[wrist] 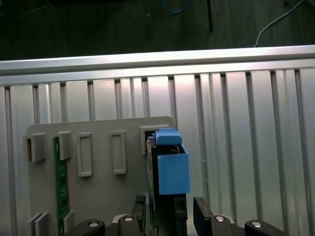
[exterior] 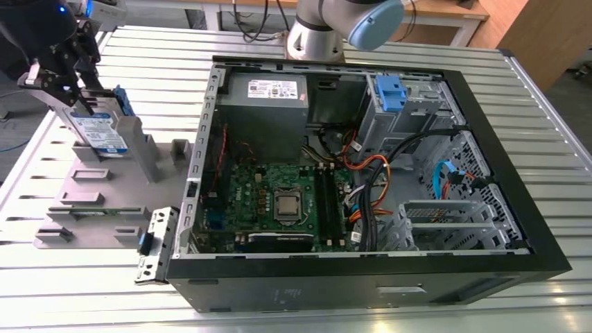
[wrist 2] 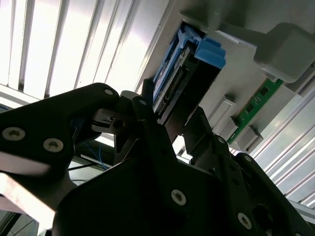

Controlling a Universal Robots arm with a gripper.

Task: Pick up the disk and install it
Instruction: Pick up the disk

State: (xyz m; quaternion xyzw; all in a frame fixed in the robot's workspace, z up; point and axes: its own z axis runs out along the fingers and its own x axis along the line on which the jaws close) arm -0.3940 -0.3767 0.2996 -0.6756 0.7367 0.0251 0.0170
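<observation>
The disk [exterior: 100,135] stands on edge in a slot of the grey fixture [exterior: 93,201] at the exterior view's left. Its white-and-blue label and blue side rails show there. My gripper [exterior: 82,97] hangs over its upper end, open, one black finger on each side with narrow gaps. In both wrist views the disk [wrist: 170,167] [wrist 2: 184,73] sits between the fingers, and its blue rail end faces the first wrist camera. My gripper [wrist: 170,209] [wrist 2: 170,110] straddles it close to the fixture [wrist: 98,196].
An open computer case [exterior: 518,208] lies on the slatted metal table, with a motherboard, cables, a grey power-supply box [exterior: 268,104] and a drive bay with a blue latch [exterior: 390,94]. A green memory stick [wrist: 61,182] stands in the fixture. The arm's base [exterior: 319,38] rises behind the case.
</observation>
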